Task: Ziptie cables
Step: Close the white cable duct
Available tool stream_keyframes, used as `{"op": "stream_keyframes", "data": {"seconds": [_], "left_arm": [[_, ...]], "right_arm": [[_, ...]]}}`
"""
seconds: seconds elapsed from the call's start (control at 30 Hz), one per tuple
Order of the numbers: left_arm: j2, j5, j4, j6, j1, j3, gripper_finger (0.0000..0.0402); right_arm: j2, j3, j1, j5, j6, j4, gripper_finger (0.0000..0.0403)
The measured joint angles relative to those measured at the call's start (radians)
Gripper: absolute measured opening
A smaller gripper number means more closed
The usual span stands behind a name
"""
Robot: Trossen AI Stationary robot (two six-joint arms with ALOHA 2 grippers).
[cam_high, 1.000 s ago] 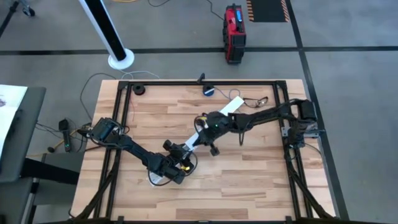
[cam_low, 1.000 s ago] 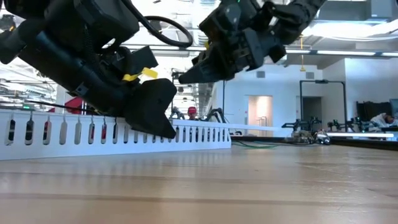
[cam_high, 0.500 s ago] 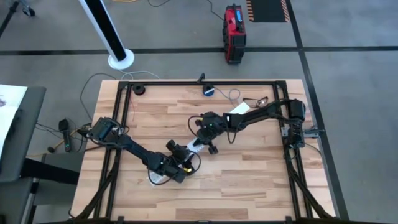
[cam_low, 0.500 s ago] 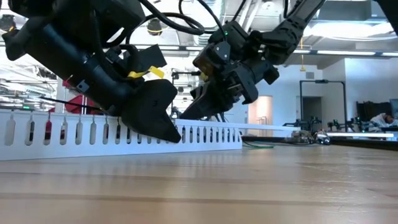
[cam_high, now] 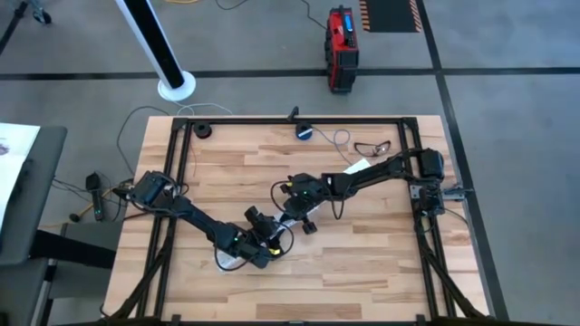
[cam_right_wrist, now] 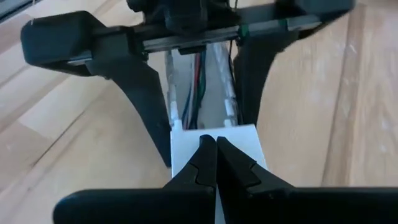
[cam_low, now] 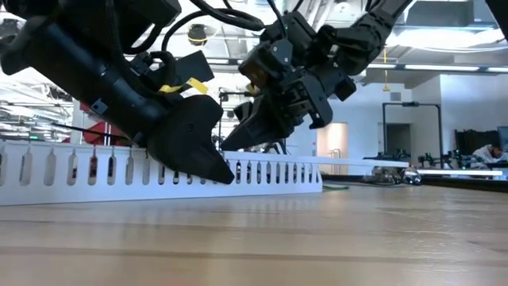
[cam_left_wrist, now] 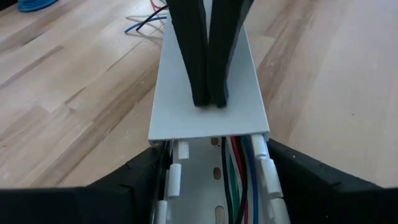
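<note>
- Right gripper jaws fully closed, fingertips pressed together, tips resting on top of the flat white cover of the slotted white cable duct.
- Left gripper jaws spread wide, one finger on each side of the duct, straddling its open end; its fingers look to be touching the duct walls, but a firm grip isn't clear.
- Cables (red, green, black, blue wires) lie lengthwise inside the duct channel, visible where the cover ends, between the left gripper's fingers.
- More loose wire ends stick out past the far end of the duct on the table.
- Left arm reaches from the table's left edge, angled down low toward the middle.
- Right arm stretches from the right edge across to table centre, wrist tipped down, its gripper just beside the left one.
- In the low view both grippers sit on the duct, the left gripper nearer the camera, the right gripper behind it.
- Small round blue-black device near the table's far edge, well apart.
</note>
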Motion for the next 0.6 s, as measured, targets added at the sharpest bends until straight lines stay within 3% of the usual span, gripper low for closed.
{"op": "stream_keyframes", "data": {"seconds": [0.4, 0.6], "left_arm": [[0.0, 0.03, 0.004, 0.038, 0.004, 0.001, 0.0231], [0.0, 0.04, 0.004, 0.056, 0.004, 0.006, 0.0231]], "right_arm": [[-0.081, 0.02, -0.004, 0.006, -0.003, -0.035, 0.0], [-0.021, 0.017, -0.017, -0.001, -0.004, -0.09, 0.0]]}}
